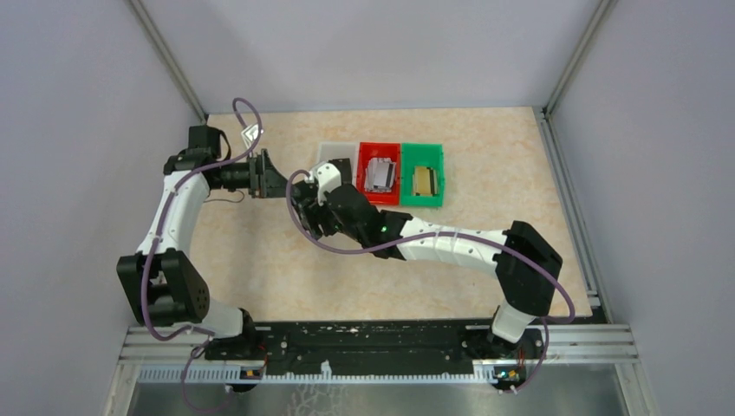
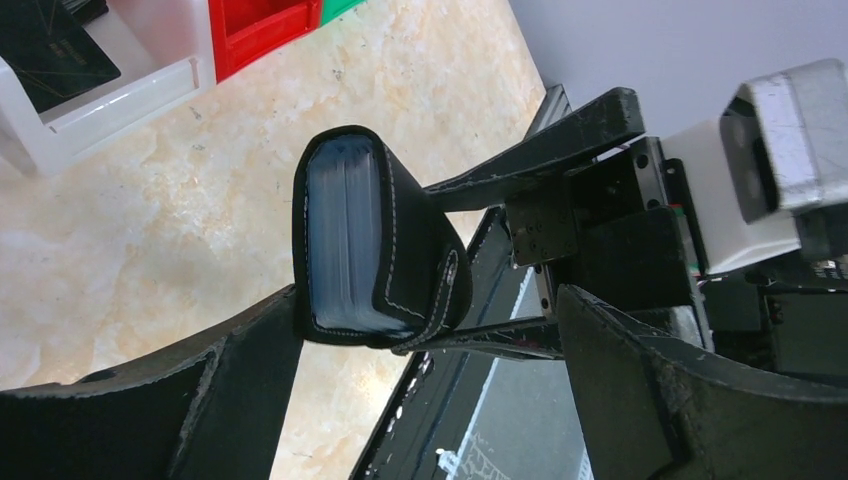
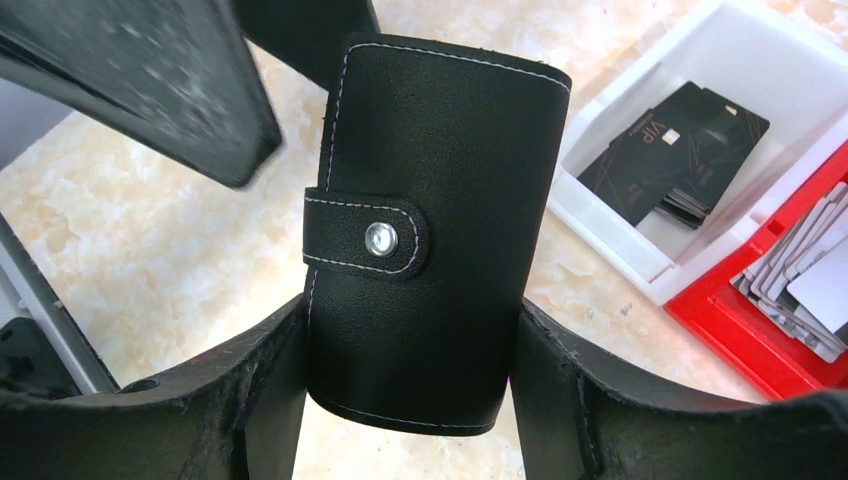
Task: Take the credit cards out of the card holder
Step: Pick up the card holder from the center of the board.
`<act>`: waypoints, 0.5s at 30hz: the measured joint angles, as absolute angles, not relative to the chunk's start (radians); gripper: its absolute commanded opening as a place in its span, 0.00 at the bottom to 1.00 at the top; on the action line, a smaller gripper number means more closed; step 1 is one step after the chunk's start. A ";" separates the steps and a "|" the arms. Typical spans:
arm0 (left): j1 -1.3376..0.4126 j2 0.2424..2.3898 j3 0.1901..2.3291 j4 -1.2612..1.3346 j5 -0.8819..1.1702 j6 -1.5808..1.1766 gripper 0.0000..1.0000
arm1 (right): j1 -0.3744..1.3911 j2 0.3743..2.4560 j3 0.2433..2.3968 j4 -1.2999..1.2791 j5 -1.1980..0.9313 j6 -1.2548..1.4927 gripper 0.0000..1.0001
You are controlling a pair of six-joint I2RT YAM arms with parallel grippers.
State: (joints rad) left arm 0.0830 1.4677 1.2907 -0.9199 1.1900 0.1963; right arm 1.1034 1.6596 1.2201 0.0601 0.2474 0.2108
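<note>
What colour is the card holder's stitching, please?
White, against the black card holder; clearest in the right wrist view.

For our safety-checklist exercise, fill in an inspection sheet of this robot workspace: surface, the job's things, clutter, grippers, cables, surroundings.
Surface: beige marbled table, three bins at its far side.
Job's things: black card holder, strap snapped shut, held above the table; silver cards in red bin; gold cards in green bin; black cards in white bin.
Clutter: nothing seen.
Grippers: right gripper shut on the card holder; left gripper open at the holder's end.
Cables: purple cables along both arms, looping loose.
Surroundings: grey walls; metal rail at near edge.
</note>
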 measured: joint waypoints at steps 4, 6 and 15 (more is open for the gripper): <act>0.072 1.467 1.291 -0.917 1.175 0.181 0.98 | 1.113 1.660 1.237 0.067 0.248 0.199 0.59; 0.070 1.467 1.290 -0.912 1.164 0.173 0.95 | 1.118 1.660 1.244 0.066 0.250 0.188 0.59; 0.072 1.451 1.272 -0.864 1.139 0.132 0.37 | 1.129 1.660 1.251 0.066 0.271 0.159 0.59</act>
